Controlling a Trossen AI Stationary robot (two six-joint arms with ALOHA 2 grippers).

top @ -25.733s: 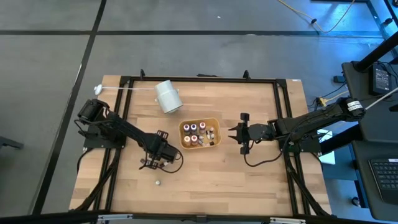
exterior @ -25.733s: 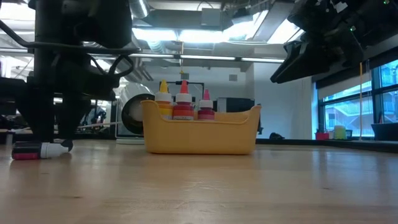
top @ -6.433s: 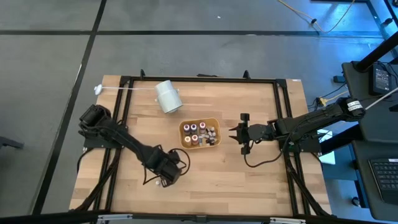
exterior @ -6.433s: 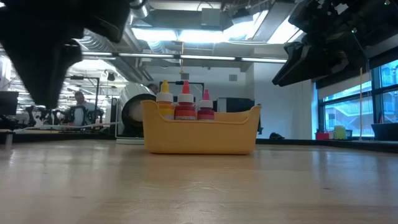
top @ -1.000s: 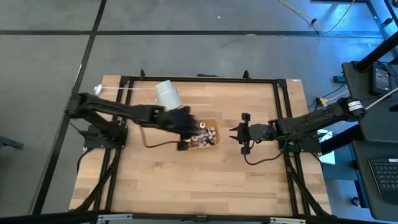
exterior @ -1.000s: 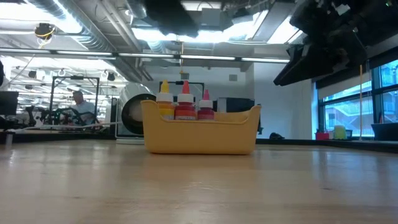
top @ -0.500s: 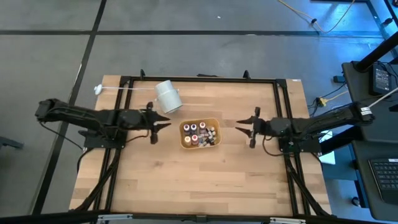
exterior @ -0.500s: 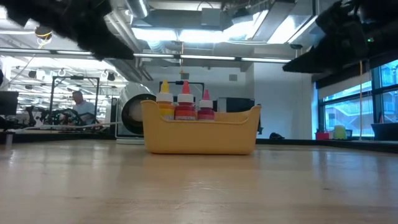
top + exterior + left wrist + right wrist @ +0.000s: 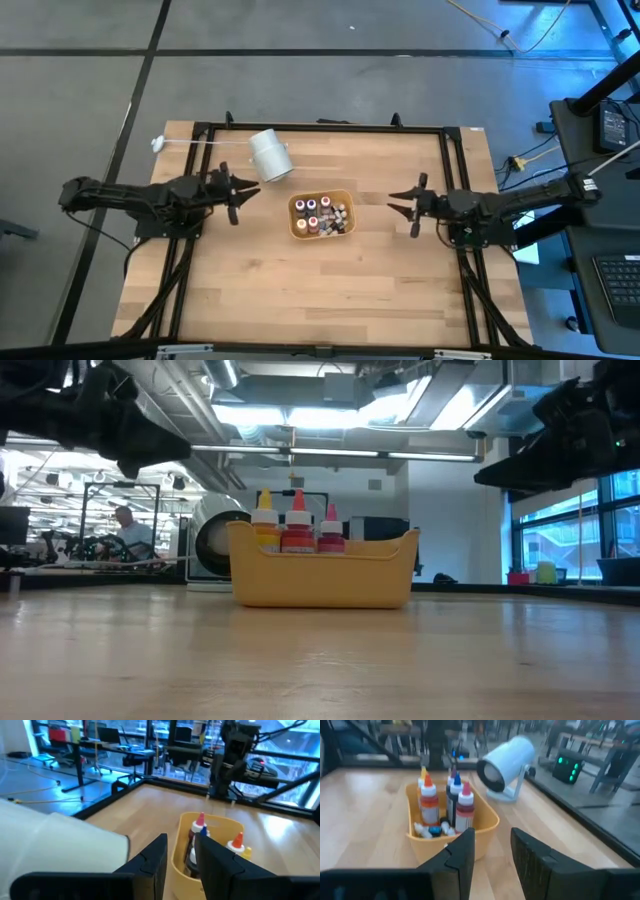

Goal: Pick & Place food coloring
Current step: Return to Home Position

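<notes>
The orange tray (image 9: 320,214) stands on the wooden table's middle and holds several tiny food coloring bottles (image 9: 318,214). Some stand upright with pale caps (image 9: 295,520); others lie on the tray floor (image 9: 431,830). My left gripper (image 9: 245,191) hovers left of the tray, pointing level at it, open by a narrow gap and empty; the gap shows in the left wrist view (image 9: 181,855). My right gripper (image 9: 395,204) hovers right of the tray, pointing at it, also open by a narrow gap (image 9: 492,845) and empty.
A large white cylinder (image 9: 268,155) lies on its side behind and left of the tray, close to my left gripper. A black frame (image 9: 320,128) runs along the table's edges. Bare wood lies in front of the tray (image 9: 320,290).
My left gripper has drawn back from above the tray toward the table's left edge and now points level at the tray. My right gripper has drawn a little toward the table's right edge. The tray and bottles have stayed in place.
</notes>
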